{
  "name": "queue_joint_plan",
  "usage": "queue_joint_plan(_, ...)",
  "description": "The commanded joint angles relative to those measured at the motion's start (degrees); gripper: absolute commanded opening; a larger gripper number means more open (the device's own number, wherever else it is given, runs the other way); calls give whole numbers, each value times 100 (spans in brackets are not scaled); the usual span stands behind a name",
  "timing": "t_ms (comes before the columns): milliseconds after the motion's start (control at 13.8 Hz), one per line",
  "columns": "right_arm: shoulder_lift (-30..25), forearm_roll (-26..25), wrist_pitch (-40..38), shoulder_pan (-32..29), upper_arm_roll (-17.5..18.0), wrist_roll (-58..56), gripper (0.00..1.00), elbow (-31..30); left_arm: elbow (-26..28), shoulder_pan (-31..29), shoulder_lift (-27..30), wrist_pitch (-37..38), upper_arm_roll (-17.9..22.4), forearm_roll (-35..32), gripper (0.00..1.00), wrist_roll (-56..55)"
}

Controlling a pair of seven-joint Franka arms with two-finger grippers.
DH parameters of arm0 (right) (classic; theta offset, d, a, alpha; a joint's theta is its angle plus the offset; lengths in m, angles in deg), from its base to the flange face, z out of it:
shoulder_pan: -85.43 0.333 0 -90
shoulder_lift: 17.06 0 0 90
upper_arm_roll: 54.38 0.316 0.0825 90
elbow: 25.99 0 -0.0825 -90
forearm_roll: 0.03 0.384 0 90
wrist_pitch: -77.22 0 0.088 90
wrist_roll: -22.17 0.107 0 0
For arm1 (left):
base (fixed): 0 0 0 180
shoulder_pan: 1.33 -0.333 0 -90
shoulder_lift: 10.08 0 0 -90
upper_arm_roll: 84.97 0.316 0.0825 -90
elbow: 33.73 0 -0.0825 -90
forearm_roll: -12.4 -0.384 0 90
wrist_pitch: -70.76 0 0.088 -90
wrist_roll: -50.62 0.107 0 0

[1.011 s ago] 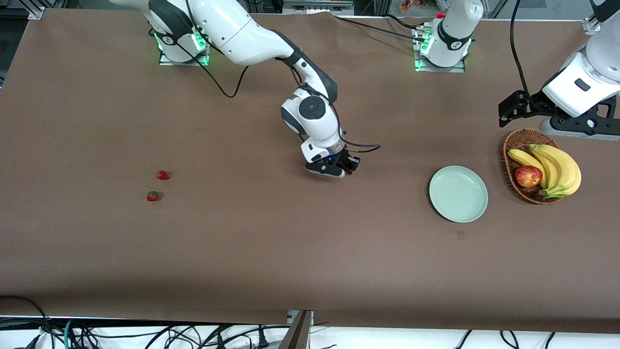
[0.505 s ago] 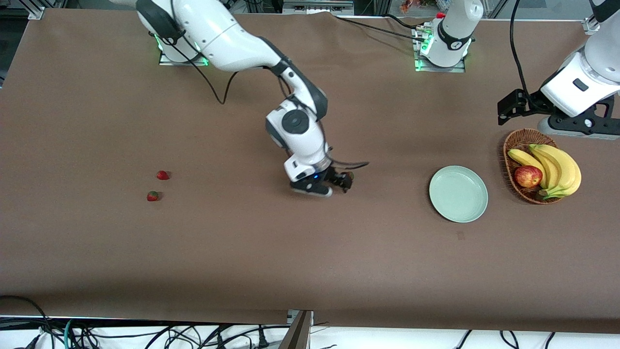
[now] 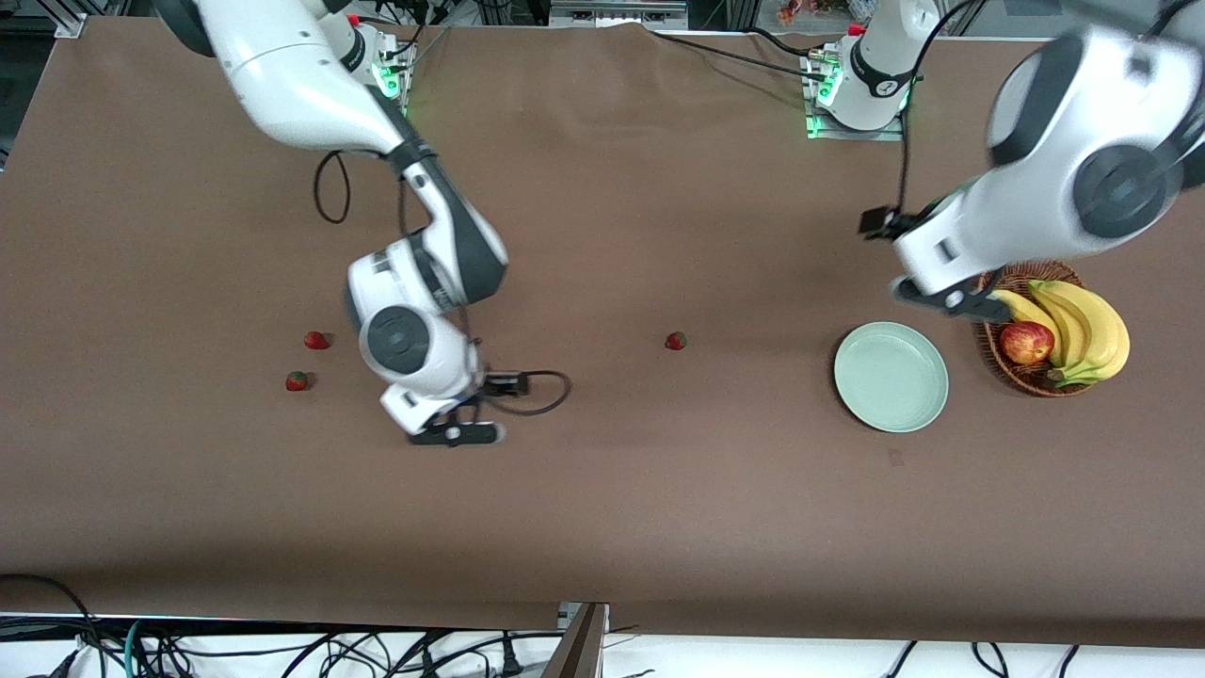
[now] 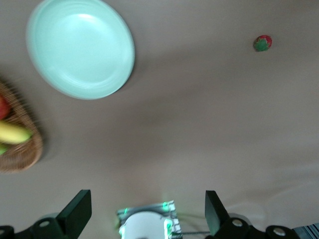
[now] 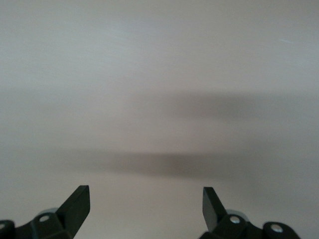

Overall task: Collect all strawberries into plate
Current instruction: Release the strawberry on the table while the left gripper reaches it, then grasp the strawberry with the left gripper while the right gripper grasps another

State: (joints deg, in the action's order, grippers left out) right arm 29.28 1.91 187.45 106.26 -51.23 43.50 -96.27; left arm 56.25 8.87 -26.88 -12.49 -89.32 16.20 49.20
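The table carried a plate that lay bare, so nothing was collected yet. The left gripper hung over the table just beside the plate and basket, spread wide, holding nothing. The right gripper, equally wide and empty, hung above bare table between the strawberries. One strawberry lay mid-table; two more sat toward the right arm's end. All three remained. Both grippers' fingertips showed in the front view

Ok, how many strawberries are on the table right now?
3, none in the plate. One strawberry lies mid-table; two strawberries lie toward the right arm's end, one just farther from the front camera than the other.
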Motion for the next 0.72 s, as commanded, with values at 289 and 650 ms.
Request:
queue_joint_plan(289, -134, -45, -915, -764, -638, -2182, 100, -336, -130, 1115, -1789, -2350, 31, 147, 100, -43)
queue_joint_plan(650, -126, -36, -819, -939, -1044, -2712, 100, -600, 685, 1642, -2124, -4773, -13, 165, 100, -464)
